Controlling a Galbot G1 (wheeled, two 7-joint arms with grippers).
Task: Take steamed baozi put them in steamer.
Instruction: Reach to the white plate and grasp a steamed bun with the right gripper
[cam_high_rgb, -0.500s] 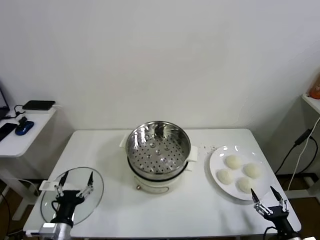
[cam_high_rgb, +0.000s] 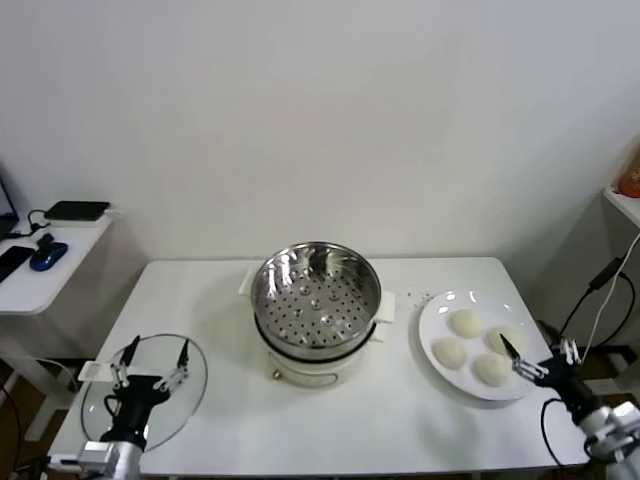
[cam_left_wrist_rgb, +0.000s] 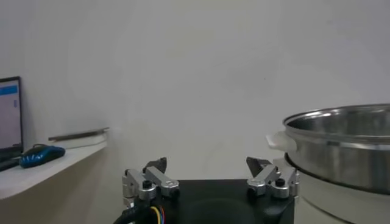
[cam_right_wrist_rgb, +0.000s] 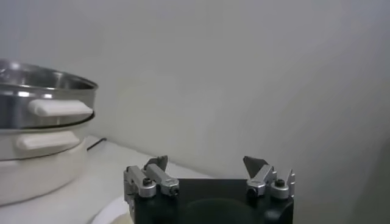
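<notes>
White tabletop (cam_high_rgb: 330, 430): all four steamed baozi (cam_high_rgb: 465, 323) sit on the plate (cam_high_rgb: 432, 318), well apart from the empty steamer (cam_high_rgb: 316, 300), so nothing is loaded yet. Right gripper (cam_high_rgb: 538, 361) hovers at the plate's edge, fingers spread, holding nothing. Left gripper (cam_high_rgb: 150, 366) waits, also spread and empty, over the glass lid (cam_high_rgb: 190, 395).

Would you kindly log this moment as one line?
right gripper: open, at plate edge | baozi: four on plate | steamer: empty | left gripper: open, parked

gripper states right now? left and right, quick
Left gripper: open, holding nothing, over the glass lid at the table's near left.
Right gripper: open, holding nothing, at the plate beside the baozi.
</notes>
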